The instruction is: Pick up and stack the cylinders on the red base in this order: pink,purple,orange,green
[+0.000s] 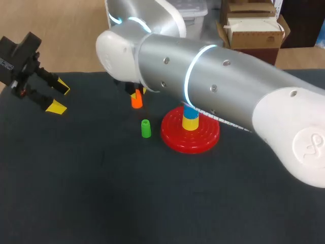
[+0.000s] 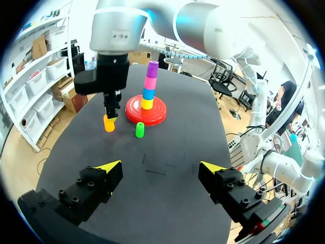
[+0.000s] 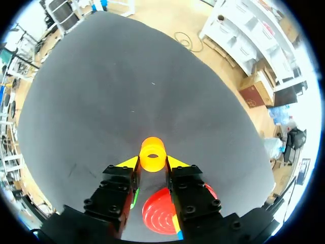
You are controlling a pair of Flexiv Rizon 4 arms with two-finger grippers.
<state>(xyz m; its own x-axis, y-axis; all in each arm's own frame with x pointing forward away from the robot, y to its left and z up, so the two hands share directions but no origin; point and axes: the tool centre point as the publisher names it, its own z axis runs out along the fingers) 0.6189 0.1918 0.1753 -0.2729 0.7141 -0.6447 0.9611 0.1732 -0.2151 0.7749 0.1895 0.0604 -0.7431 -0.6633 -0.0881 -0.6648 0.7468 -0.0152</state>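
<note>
The right arm (image 1: 213,86) lies across the table (image 1: 76,193), above the red base (image 1: 190,137), and in the head view it hides the top of the stack (image 2: 150,86). The green cylinder (image 1: 145,128) stands near the base's rim. The right gripper (image 3: 152,162), closed on the orange cylinder (image 1: 136,99), stands beside the base. Free room lies between the wide-spread left gripper (image 2: 160,165) and the green cylinder.

Soft, even overhead light keeps the dark table (image 1: 76,193) matte and nearly shadowless, with only a faint shadow hugging the base (image 1: 203,140), small glints on the base's red ridges, and a pale sheen on the right arm (image 1: 213,86) above it.
</note>
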